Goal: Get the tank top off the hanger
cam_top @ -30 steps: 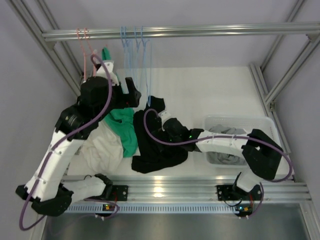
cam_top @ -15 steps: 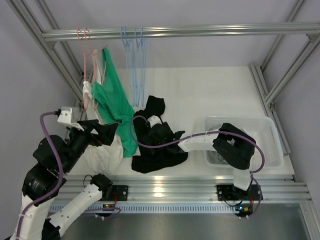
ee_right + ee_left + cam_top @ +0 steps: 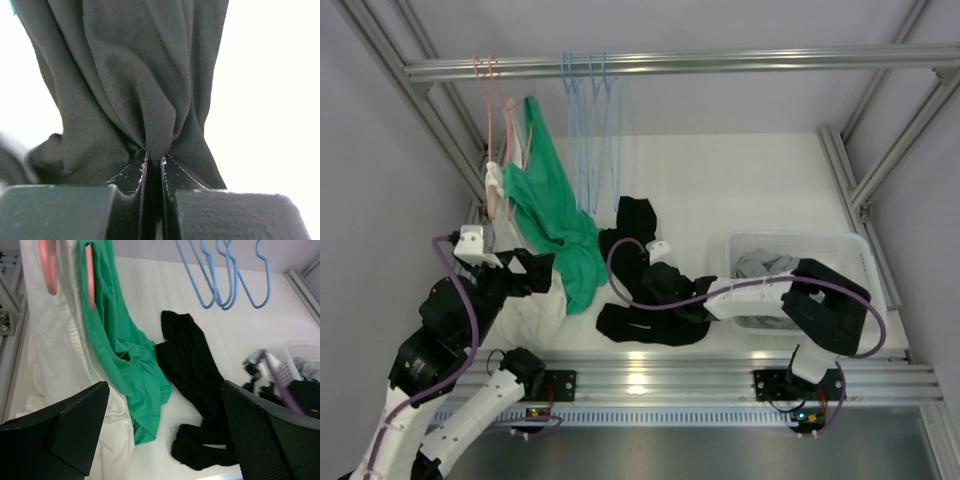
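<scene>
The black tank top (image 3: 638,225) lies crumpled on the white table, apart from the blue hangers (image 3: 590,110) on the rail above it. My right gripper (image 3: 658,288) is low over it and is shut on a pinched fold of the black cloth (image 3: 140,75), which fans out from between the fingertips of this gripper (image 3: 154,162). My left gripper (image 3: 528,272) hovers at the near left, open and holding nothing. In its wrist view the left gripper (image 3: 162,390) frames the black tank top (image 3: 192,365) between wide-set fingers.
A green top (image 3: 552,220) and a white garment (image 3: 525,310) hang from pink hangers (image 3: 505,120) at the left and drape onto the table. A white bin (image 3: 860,250) holding grey cloth stands at the right. Frame posts flank both sides.
My left arm has drawn back from the hangers to the near left, still open. My right gripper has shut on the black cloth, which still lies about where it was.
</scene>
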